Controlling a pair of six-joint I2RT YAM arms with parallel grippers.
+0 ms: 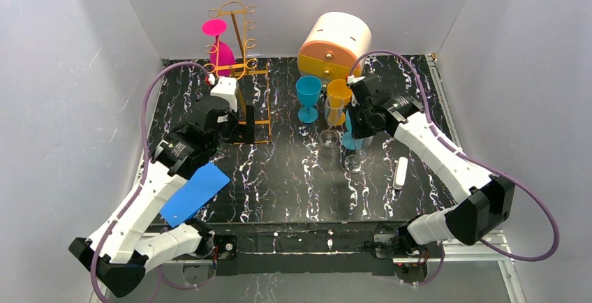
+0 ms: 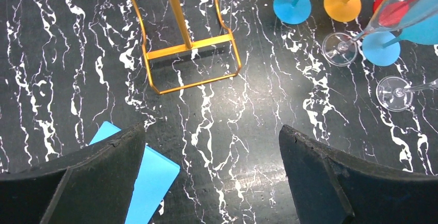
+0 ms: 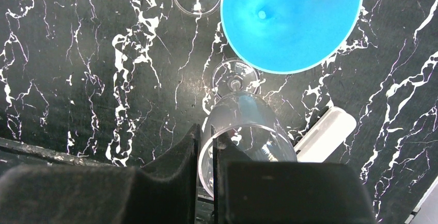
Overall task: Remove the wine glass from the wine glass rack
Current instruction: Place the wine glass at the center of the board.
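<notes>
**Two-arm cell, wine glass not yet lifted.** The wine glass rack (image 2: 188, 47) stood upright on the marbled table (image 1: 293, 184). Its only load was a magenta wine glass (image 1: 222, 53), which hung upside down on the rack's left side. The foot was uppermost and the bowl below, so the long axis ran near vertical with a slight tilt.

The left gripper (image 2: 212, 136) had its jaws spread wide and empty. It hovered high above the table, just in front of the rack's base, and faced down at the tabletop. The glass lay above it and farther back, beside the rack's post. By judgement the left arm was much the nearer, and the coming move called for a rise and a reach along the post.

Well to the right of the rack, the right gripper (image 3: 207, 139) was pressed together on the rim wall of a clear glass (image 3: 248, 126). Whether that glass's foot rested on the table could not be told.

Also right of the rack were:
- a blue glass (image 3: 292, 20), whose bowl was empty
- an orange glass (image 1: 340, 92)
- a second clear glass (image 1: 334, 118)
- a round drawer box (image 1: 335, 45), with its drawers closed and contents hidden
- a white cylinder (image 3: 325, 133), lying flat on the table

A blue card (image 2: 152, 180) lay flat in front of the rack.
</notes>
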